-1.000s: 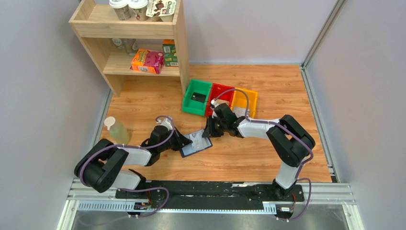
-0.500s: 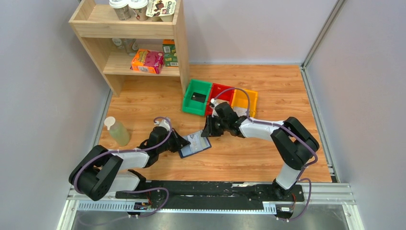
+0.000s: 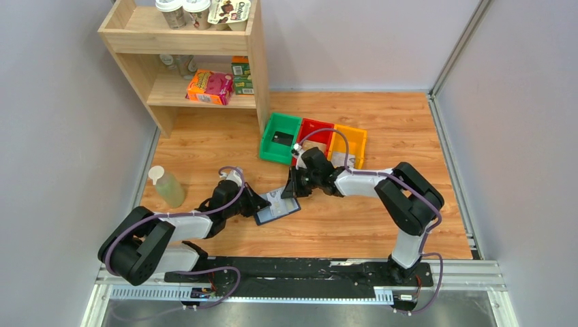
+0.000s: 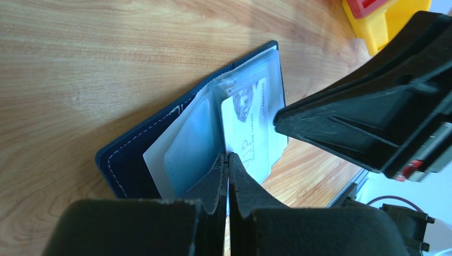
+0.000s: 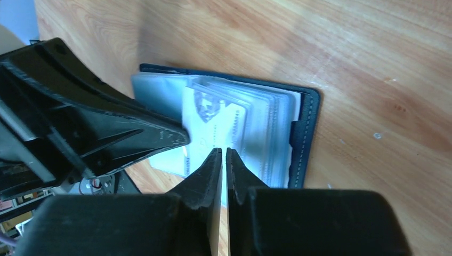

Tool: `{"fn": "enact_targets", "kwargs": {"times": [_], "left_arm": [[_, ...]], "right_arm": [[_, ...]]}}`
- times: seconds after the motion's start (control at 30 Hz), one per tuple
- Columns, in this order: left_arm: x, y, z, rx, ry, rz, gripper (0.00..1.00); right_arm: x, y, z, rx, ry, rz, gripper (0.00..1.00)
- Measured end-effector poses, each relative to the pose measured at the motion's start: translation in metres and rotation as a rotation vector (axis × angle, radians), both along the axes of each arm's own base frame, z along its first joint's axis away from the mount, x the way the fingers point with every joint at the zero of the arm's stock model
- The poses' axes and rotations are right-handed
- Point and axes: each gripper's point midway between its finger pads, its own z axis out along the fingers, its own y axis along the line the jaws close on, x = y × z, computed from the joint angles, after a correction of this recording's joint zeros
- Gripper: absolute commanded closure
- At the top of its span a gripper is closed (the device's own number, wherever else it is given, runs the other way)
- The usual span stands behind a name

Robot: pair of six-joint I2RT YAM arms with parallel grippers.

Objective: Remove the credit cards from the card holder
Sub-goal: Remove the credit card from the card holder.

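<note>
The navy card holder (image 3: pixel 278 211) lies open on the wooden floor between my two grippers. In the left wrist view its dark cover (image 4: pixel 133 160) holds clear pockets and a silver-grey credit card (image 4: pixel 249 125) with a portrait printed on it. The same card (image 5: pixel 213 125) shows in the right wrist view, inside the holder (image 5: pixel 304 133). My left gripper (image 3: pixel 259 203) is shut, its tips (image 4: pixel 228 156) resting on the holder's near pockets. My right gripper (image 3: pixel 287 190) is shut, its tips (image 5: pixel 224 151) just over the card's edge. Whether either pinches a pocket is unclear.
Green (image 3: pixel 271 151), red (image 3: pixel 314 125) and yellow (image 3: pixel 356 140) bins stand in a row behind the holder; a black card (image 3: pixel 281 139) lies in the green one. A wooden shelf (image 3: pixel 257 65) with boxes stands at back left. A bottle (image 3: pixel 165 185) stands behind my left arm.
My right gripper has moved slightly left over the card holder. The holder and my left gripper have shifted slightly left.
</note>
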Motion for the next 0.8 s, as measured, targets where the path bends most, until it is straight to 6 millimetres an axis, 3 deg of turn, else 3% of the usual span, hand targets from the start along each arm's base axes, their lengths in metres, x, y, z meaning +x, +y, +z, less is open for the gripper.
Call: {"fn": "enact_targets", "kwargs": {"times": [0.13,0.8], "left_arm": [[0.000,0.000,0.000,0.000,0.002,0.003,1.00],[-0.003,0.009,-0.002,-0.014,0.026,0.072,1.00]], "right_arm": [[-0.004,-0.002,-0.015,-0.010,0.029,0.002,0.96],[0.002,-0.006,-0.017,0.000,0.017,-0.010,1.00]]}}
